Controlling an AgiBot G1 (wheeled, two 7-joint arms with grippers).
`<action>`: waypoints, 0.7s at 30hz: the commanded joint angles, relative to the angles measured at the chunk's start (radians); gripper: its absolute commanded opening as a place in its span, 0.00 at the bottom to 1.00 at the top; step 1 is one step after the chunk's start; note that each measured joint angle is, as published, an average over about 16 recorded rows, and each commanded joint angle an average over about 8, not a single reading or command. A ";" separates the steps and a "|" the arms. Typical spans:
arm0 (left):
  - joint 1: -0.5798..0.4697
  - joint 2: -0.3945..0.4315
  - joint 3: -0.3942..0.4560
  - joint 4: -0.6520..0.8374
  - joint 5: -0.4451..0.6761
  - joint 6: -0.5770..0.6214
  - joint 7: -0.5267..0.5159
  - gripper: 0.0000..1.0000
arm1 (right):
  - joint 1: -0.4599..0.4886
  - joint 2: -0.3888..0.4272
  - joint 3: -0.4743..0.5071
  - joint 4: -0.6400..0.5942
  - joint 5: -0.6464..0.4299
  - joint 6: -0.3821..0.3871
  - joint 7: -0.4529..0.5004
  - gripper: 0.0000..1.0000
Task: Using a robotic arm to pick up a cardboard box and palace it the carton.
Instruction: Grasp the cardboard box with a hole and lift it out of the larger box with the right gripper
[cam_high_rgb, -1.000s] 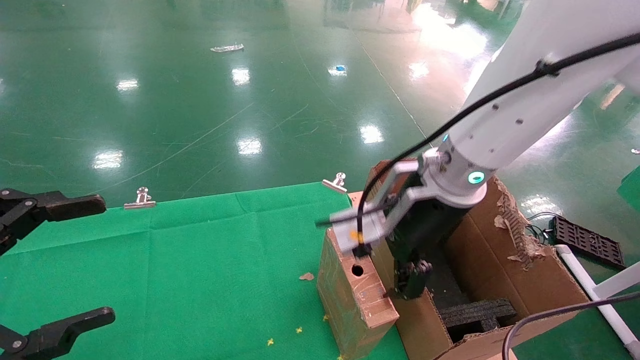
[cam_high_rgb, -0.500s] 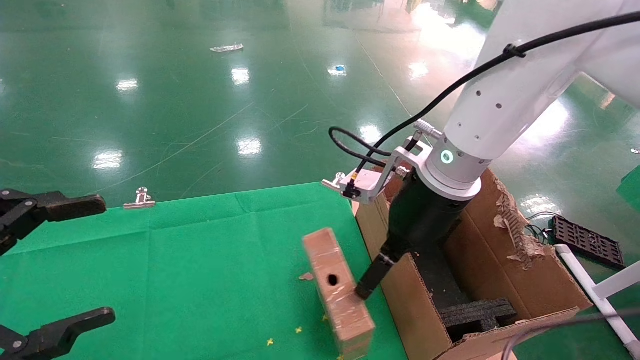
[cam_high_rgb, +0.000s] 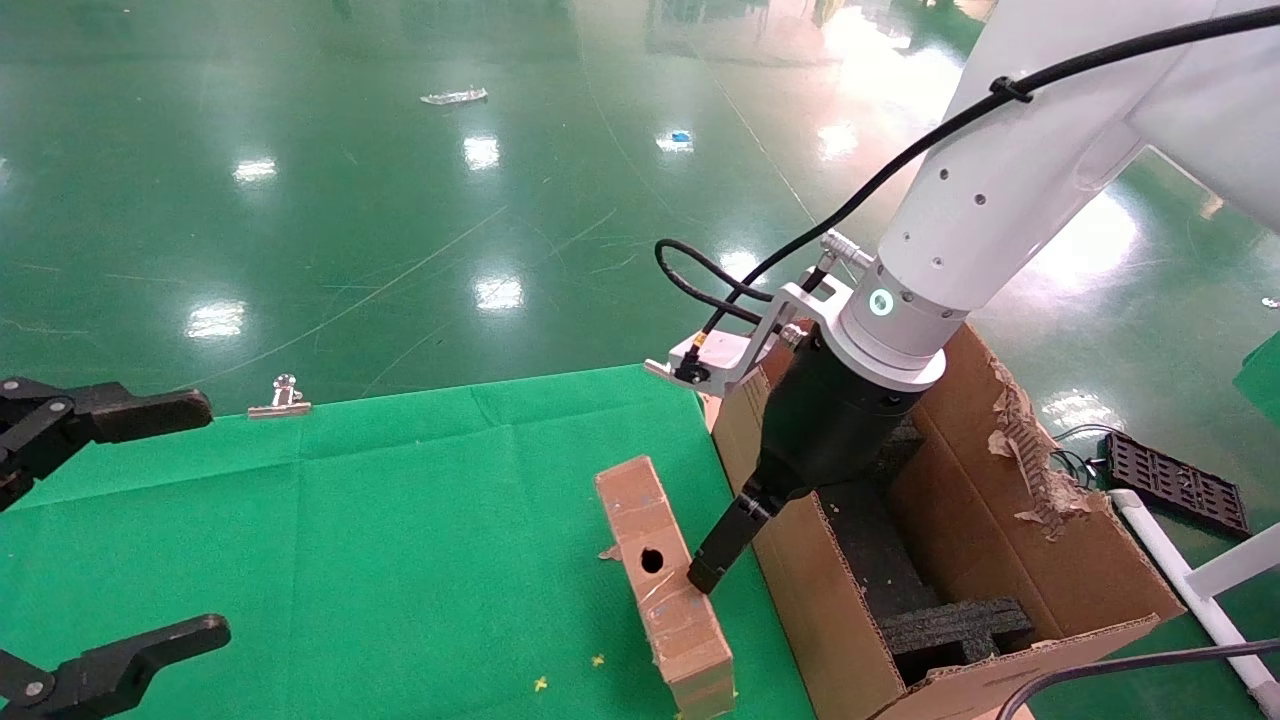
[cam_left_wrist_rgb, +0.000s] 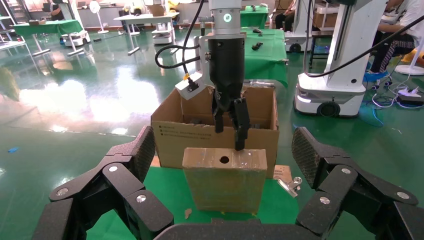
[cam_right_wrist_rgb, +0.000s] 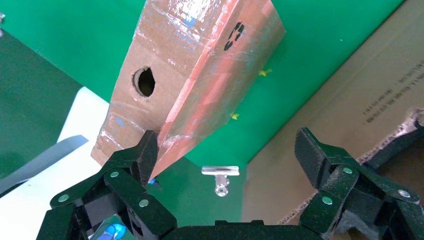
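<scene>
The cardboard box (cam_high_rgb: 662, 590) stands on a long edge on the green cloth (cam_high_rgb: 400, 540), its round hole facing up, just left of the carton (cam_high_rgb: 800, 610). My right gripper (cam_high_rgb: 712, 562) is open and hangs over the gap between the box and the carton. One finger (cam_right_wrist_rgb: 148, 150) touches the box's upper corner (cam_right_wrist_rgb: 200, 75), while the other is over the carton wall (cam_right_wrist_rgb: 350, 100). The left wrist view shows the box (cam_left_wrist_rgb: 225, 180), the right gripper (cam_left_wrist_rgb: 230, 131) and the carton (cam_left_wrist_rgb: 170, 140). My left gripper (cam_high_rgb: 190, 520) is open and parked at the far left.
Black foam inserts (cam_high_rgb: 955, 625) lie inside the carton, whose right wall has a torn edge (cam_high_rgb: 1030, 460). Binder clips (cam_high_rgb: 283, 397) (cam_high_rgb: 672, 365) hold the cloth's far edge. A black grid part (cam_high_rgb: 1180, 482) lies on the floor to the right.
The box has shifted left, away from the carton wall, and now stands apart from it. My right wrist has turned, and its finger now rests at the box's top edge.
</scene>
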 joint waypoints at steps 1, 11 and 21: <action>0.000 0.000 0.000 0.000 0.000 0.000 0.000 1.00 | -0.001 -0.002 -0.002 0.000 0.005 0.002 0.001 1.00; 0.000 0.000 0.001 0.000 -0.001 0.000 0.000 1.00 | 0.011 0.008 -0.008 -0.020 0.010 0.005 -0.007 1.00; 0.000 -0.001 0.001 0.000 -0.001 -0.001 0.001 1.00 | -0.027 -0.001 -0.023 -0.039 0.019 0.020 0.002 1.00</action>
